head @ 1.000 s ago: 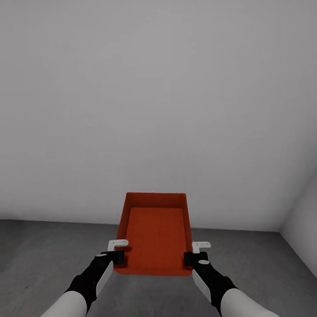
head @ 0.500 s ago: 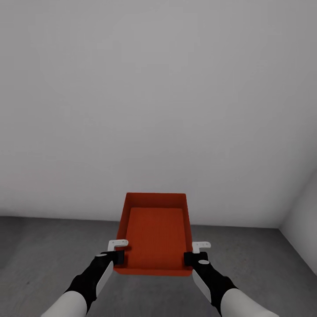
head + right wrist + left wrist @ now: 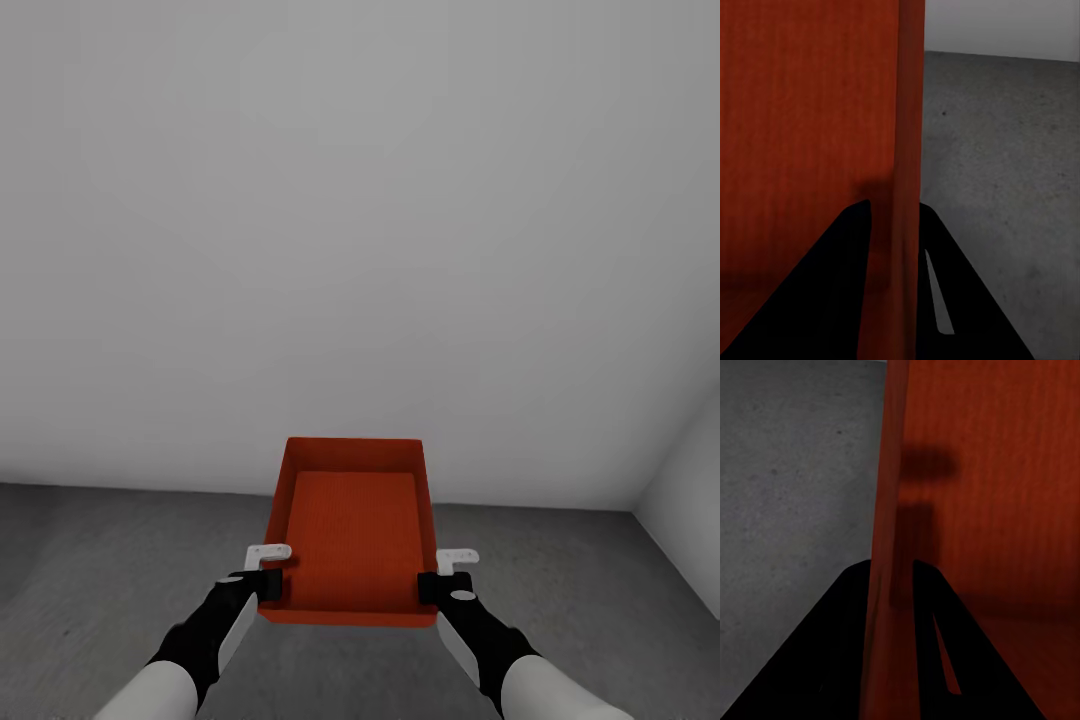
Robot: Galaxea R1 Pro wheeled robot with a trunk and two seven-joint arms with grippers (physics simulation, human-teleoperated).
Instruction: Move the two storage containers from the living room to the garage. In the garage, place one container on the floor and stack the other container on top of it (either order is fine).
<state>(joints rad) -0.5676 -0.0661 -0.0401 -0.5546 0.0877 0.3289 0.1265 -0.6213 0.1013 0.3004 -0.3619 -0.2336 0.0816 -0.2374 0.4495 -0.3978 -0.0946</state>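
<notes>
Two claws grip one storage container (image 3: 352, 535).

View has tilted slightly; floor (image 3: 100, 560) edge sits higher now.

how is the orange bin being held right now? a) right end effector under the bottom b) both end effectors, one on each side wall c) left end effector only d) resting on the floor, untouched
b: the left end effector and right end effector each straddle a side wall of the bin, above the floor.
</notes>
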